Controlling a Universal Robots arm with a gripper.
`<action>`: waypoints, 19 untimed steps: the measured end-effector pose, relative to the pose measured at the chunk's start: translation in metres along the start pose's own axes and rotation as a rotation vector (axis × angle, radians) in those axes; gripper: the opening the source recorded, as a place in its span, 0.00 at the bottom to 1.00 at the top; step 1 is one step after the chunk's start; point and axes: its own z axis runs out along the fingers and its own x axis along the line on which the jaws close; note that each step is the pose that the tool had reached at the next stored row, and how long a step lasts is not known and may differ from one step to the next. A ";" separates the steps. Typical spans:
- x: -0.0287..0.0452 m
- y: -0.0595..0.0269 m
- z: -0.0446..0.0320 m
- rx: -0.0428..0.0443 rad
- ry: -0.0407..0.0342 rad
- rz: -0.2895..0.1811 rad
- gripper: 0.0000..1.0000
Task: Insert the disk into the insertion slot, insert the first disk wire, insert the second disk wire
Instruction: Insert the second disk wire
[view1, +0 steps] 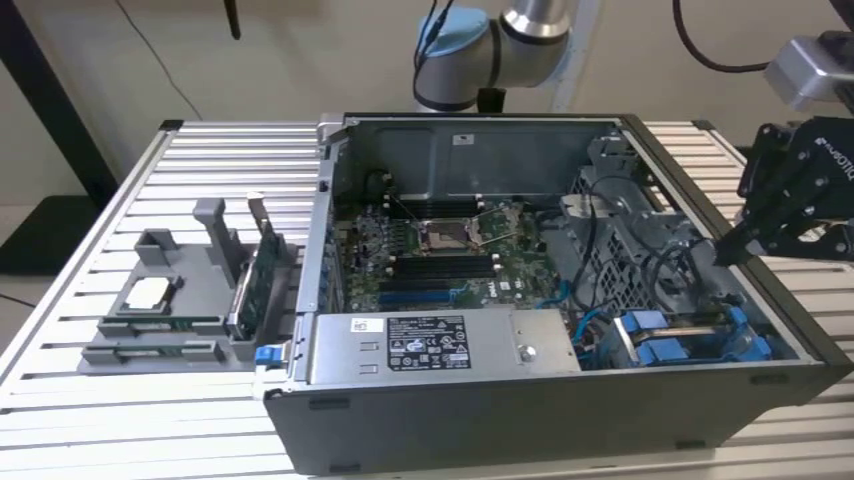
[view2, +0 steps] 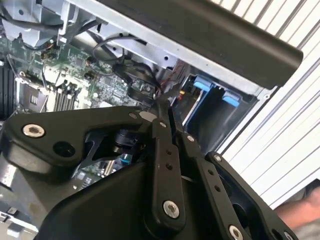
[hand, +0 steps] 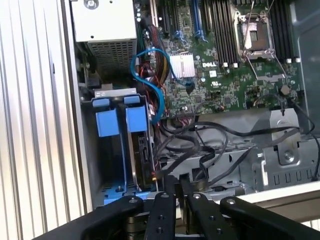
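As the arm hung over the open computer case (view1: 441, 445), the gripper (view1: 731, 252) stood above the case's side toward the exterior view's right, next to the drive end. In both wrist views its fingers (hand: 172, 186) were drawn together with only a sliver between them, and nothing could be made out in that sliver; still, I judged it most likely closed on something thin.

The disk (hand: 137, 119) sat in the insertion slot (hand: 114, 93), its blue carrier tab uppermost and its dark body running down inside the grey bay. A second blue carrier (hand: 107, 123) stood just beside it. In the exterior view the same bay (view1: 683, 338) lay in the case corner near the power-supply box (view1: 427, 345). Loose black wires (hand: 200, 145) crossed between the bay and the motherboard (hand: 225, 75), and a blue cable (hand: 150, 80) looped near the bay's top. Whether any wire was plugged into the disk could not be determined.

Handling assessment: the disk was judged rigid, dense for its size and sensitive to knocks. The plastic carrier was probably smooth and slightly springy. Hold should be taken on the carrier's handle tabs or side rails, not on the labelled face or connector edge. The wires were judged limp, best gripped at the plug body.
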 end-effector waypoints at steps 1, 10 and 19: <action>0.0004 0.0037 -0.0001 -0.0004 -0.0030 0.000 0.16; 0.0075 0.0413 0.0022 -0.0013 -0.0121 0.002 0.16; 0.0237 0.0485 0.0077 0.0053 -0.0133 -0.041 0.16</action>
